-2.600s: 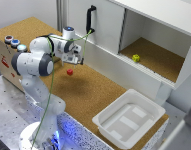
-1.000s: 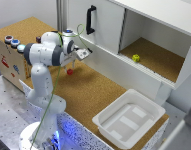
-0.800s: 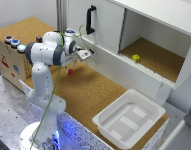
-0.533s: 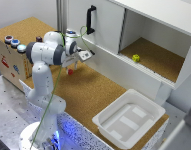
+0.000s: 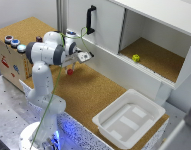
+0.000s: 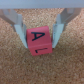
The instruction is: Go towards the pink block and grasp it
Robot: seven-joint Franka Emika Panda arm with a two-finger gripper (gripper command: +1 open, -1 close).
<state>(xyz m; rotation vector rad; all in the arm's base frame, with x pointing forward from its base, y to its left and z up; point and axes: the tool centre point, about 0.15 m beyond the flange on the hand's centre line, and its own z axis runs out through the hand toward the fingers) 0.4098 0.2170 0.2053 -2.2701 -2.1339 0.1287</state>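
The pink block (image 5: pixel 70 71) is a small reddish-pink cube resting on the cork surface, just below the arm's hand. In the wrist view the pink block (image 6: pixel 38 41) shows dark letters on its faces. My gripper (image 5: pixel 71 66) points down over it. In the wrist view my gripper (image 6: pixel 40 44) has one finger on each side of the cube, and both fingers (image 6: pixel 21 31) look pressed against its sides. The cube still appears to sit on the cork.
A white tray (image 5: pixel 145 102) stands at the exterior view's lower right. A small yellow-green block (image 5: pixel 136 58) lies in the open white cabinet compartment. A cabinet door with a black handle (image 5: pixel 90 17) is behind the arm. A wooden box with buttons (image 5: pixel 10 50) stands at the left.
The gripper came down from above the pink block to surround it. Over the last second the arm has moved down and a little sideways.
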